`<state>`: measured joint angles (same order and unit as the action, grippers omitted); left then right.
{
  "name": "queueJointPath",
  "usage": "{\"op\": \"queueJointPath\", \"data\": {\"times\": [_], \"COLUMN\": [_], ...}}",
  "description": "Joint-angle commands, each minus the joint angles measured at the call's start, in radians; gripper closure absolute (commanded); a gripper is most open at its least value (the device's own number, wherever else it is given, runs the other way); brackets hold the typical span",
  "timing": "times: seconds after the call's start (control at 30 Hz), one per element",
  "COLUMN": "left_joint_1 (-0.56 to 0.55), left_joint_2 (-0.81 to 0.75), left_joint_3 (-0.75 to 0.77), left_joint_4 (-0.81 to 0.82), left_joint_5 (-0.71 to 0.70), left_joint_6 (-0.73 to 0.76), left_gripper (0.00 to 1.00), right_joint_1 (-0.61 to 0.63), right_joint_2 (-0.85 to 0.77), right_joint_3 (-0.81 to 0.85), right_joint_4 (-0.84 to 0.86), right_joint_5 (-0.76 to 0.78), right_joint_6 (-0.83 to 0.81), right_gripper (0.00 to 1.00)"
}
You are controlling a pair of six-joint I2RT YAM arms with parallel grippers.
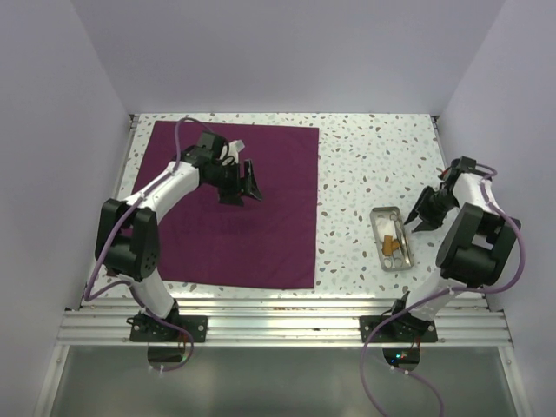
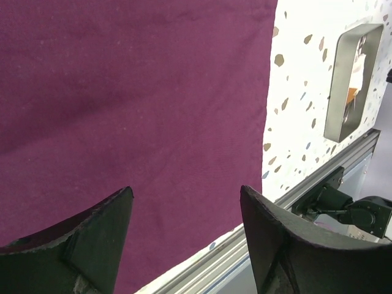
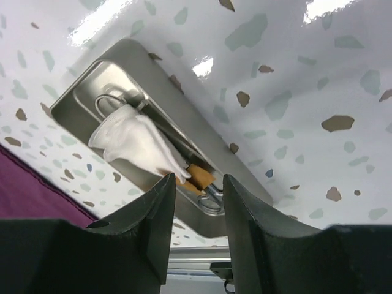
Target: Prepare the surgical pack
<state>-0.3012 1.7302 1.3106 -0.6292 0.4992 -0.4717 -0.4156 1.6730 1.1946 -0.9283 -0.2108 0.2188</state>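
The purple cloth (image 1: 261, 243) lies spread flat as a large square on the speckled table (image 1: 365, 165), to the left of the metal tray (image 1: 374, 228) and apart from it, with a strip of bare table between. The left claw (image 1: 243, 189) hangs over the cloth, well left of the tray, its fingers wide apart with nothing between them. The right claw (image 1: 417, 223) hovers just right of the tray, its fingers (image 3: 153, 226) a narrow gap apart and holding nothing. In the tray lie a soft white wad (image 3: 138, 139), an orange piece (image 3: 199, 177) and thin metal tools (image 3: 211, 199), too small to tell apart.
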Motion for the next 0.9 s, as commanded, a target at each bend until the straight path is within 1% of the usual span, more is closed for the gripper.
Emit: {"op": "queueJointPath", "data": {"times": [0.0, 0.07, 0.3, 0.57, 0.87], "left_joint_1": [0.005, 0.005, 0.005, 0.005, 0.004], "left_joint_2": [0.005, -0.003, -0.041, -0.077, -0.130], "left_joint_3": [-0.013, -0.019, -0.059, -0.085, -0.126], "left_joint_4": [0.023, 0.016, 0.011, 0.011, 0.011], "left_joint_5": [0.032, 0.030, 0.018, 0.012, -0.004], "left_joint_6": [0.002, 0.007, 0.001, -0.018, -0.036], "left_gripper": [0.26, 0.26, 0.26, 0.26, 0.26], "right_joint_1": [-0.003, -0.002, 0.014, 0.052, 0.098], "right_joint_2": [0.066, 0.088, 0.149, 0.198, 0.241], "right_joint_3": [0.037, 0.046, 0.049, 0.046, 0.065], "right_joint_4": [0.042, 0.069, 0.111, 0.147, 0.167], "right_joint_5": [0.022, -0.001, 0.002, 0.027, 0.105], "right_joint_6": [-0.007, -0.009, -0.012, -0.025, -0.056], "right_gripper": [0.60, 0.62, 0.65, 0.74, 0.76]}}
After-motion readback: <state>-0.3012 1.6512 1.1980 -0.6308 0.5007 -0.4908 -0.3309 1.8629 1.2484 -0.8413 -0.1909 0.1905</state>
